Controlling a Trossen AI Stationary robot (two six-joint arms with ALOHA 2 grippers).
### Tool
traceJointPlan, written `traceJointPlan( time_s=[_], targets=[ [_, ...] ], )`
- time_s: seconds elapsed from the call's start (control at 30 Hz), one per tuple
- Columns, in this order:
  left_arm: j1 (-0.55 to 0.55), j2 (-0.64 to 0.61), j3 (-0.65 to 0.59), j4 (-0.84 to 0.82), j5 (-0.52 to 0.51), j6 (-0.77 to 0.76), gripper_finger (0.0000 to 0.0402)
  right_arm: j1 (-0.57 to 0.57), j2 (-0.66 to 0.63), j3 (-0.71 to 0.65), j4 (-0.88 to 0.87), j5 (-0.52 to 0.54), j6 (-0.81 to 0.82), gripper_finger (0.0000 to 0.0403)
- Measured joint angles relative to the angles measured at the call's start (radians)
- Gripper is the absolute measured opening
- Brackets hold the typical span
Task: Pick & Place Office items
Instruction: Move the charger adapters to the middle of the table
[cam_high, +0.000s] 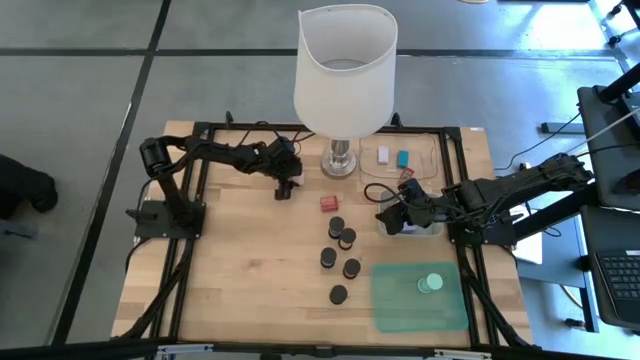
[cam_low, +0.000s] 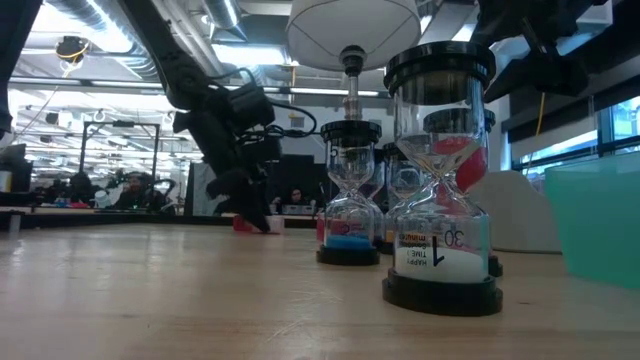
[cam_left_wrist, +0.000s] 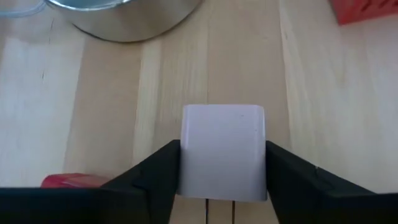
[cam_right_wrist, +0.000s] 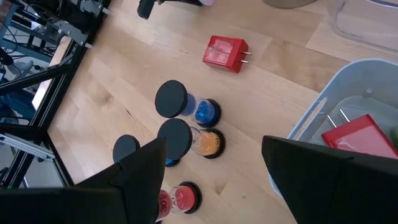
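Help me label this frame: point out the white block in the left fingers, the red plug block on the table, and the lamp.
white block (cam_left_wrist: 222, 152), left wrist view, middle of its front face.
red plug block (cam_right_wrist: 224, 53), right wrist view, top face.
lamp (cam_high: 345, 70), high view, outer side of the shade.

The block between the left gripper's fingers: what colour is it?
White, plain; the block shows best in the left wrist view, clamped by the left gripper.

Even, bright overhead light; soft short shadows on the wooden table (cam_high: 250, 260). Low view: ceiling strip lights glare, windows at right blow out, the room behind reads hazy, nearest sand timer (cam_low: 440, 180) sharp. Left wrist view: white block (cam_left_wrist: 222, 152) between the jaws slightly soft, no hard shadow.
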Motion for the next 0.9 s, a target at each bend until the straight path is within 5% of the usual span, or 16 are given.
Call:
traceJointPlan(
  time_s=[0.33,0.53,0.9],
  targets=[
    [-0.109,0.000,0.054,0.022,-0.012,-0.181,0.0190,0.000,0.000,0.000,0.000,0.000,0.000,0.0267],
    [-0.221,0.058,0.162,0.016,-0.255,-0.232,0.0190,0.000,0.000,0.000,0.001,0.000,0.000,0.0267],
    [-0.233,0.235,0.354,-0.017,-0.207,-0.317,0.0190,0.000,0.000,0.000,0.004,0.000,0.000,0.0267]
  ],
)
